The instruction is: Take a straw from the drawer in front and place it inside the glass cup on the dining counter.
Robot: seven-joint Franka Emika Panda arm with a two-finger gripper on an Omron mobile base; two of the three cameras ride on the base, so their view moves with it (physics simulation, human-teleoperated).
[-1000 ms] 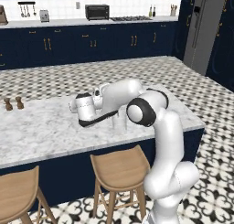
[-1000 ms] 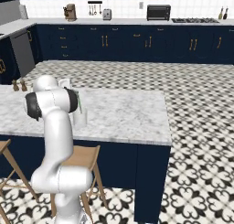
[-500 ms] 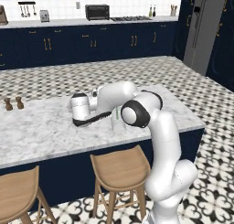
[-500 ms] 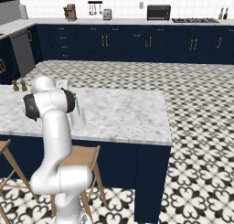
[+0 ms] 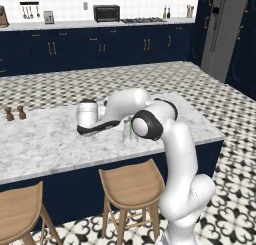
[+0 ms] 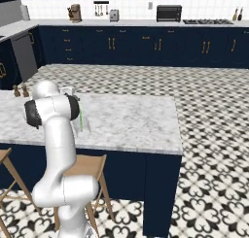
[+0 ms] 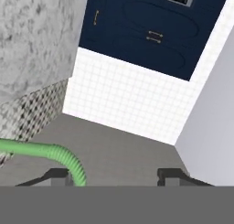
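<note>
Arm folded low over the dining counter (image 5: 45, 144), jaws apart, straw (image 5: 131, 127) in glass cup (image 5: 129, 135)

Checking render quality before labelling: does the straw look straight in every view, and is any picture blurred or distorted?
Left base view: straw thin, straight, slightly soft. Right base view: straight too. Hand view: the straw bends into a curve, close-up distortion; the tile wall stays sharp.

Thin pale green straw (image 5: 131, 127) stood in small clear glass cup (image 5: 129, 135) on long marble counter (image 5: 45, 144); two small brown shakers (image 5: 14, 112) sat far left; wooden stools (image 5: 131, 178) before it.
</note>
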